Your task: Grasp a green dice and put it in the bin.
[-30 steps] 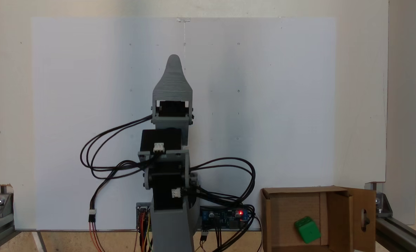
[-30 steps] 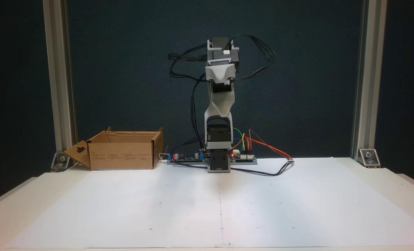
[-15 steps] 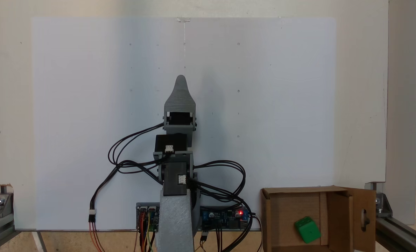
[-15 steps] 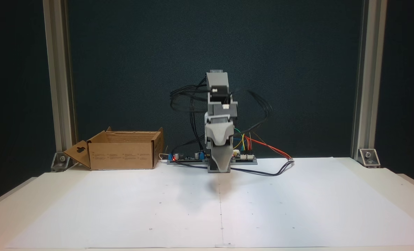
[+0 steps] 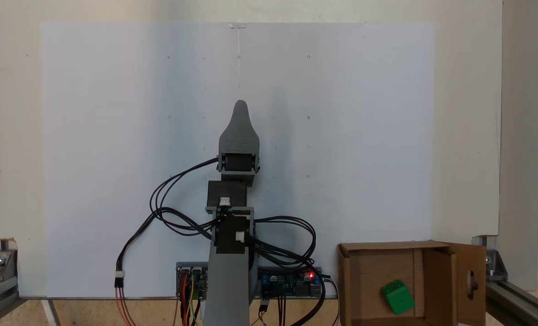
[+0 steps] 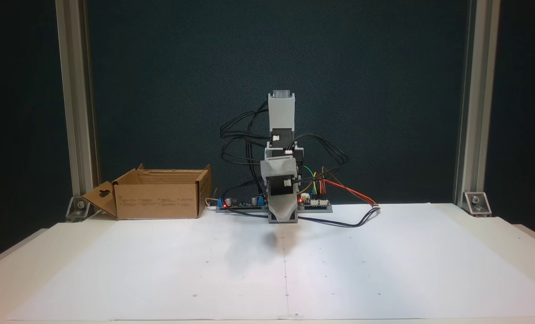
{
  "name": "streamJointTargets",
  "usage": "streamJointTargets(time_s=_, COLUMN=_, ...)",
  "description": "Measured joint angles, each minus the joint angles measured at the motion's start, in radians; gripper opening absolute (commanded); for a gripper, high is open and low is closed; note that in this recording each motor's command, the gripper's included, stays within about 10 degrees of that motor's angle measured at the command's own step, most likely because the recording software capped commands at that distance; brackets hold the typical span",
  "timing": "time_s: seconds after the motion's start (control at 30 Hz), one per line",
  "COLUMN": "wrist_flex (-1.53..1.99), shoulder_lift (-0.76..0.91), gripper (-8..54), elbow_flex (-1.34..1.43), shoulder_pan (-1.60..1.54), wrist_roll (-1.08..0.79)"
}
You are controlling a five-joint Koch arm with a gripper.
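Green dice is seen lying inside the bin at the counter's corner. White paper is spread beneath the gripper, whose opening cannot be told; nothing is seen held.

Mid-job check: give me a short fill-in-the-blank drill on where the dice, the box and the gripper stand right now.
1. The green dice lies inside the ____.
2. The bin is made of brown ____.
3. The slot-shaped cut-out is in one of the bin's ____.
4. In the front fixed view, the gripper hangs low over the white ____.

Missing words: bin; cardboard; flaps; paper
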Motion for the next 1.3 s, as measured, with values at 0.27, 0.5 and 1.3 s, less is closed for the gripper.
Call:
streamJointTargets(time_s=0.27, wrist_flex=-0.319, shoulder_lift=0.0, gripper=43.3, elbow_flex=0.069, shoulder_pan=0.0, wrist_roll=0.0)
streamJointTargets(time_s=0.5, wrist_flex=-0.591, shoulder_lift=0.0, gripper=43.4, elbow_flex=0.126, shoulder_pan=0.0, wrist_roll=0.0)
streamJointTargets(time_s=1.3, wrist_flex=-0.669, shoulder_lift=0.0, gripper=44.0, elbow_flex=0.222, shoulder_pan=0.002, wrist_roll=0.0)
